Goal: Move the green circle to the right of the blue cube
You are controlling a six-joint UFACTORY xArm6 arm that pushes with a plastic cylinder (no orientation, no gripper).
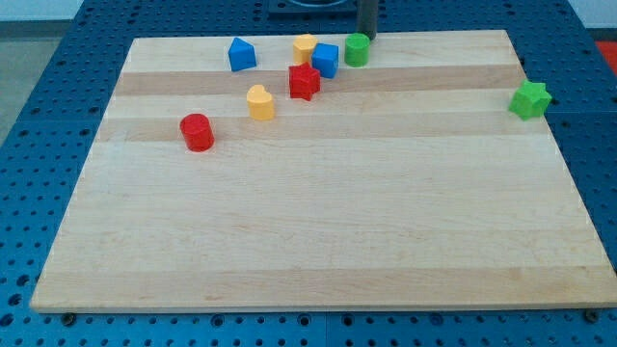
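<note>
The green circle (pixel 357 50) is a small green cylinder near the board's top edge, just to the right of the blue cube (pixel 325 60). A narrow gap separates them. My tip (pixel 367 37) is at the view's top, right behind the green circle on its upper right side, touching or nearly touching it.
A yellow block (pixel 305 46) sits against the blue cube's upper left. A red star (pixel 304 82) lies below it. A blue house-shaped block (pixel 241 54), a yellow heart (pixel 259 101), a red cylinder (pixel 197 132) and a green star (pixel 529 99) lie on the wooden board (pixel 318 222).
</note>
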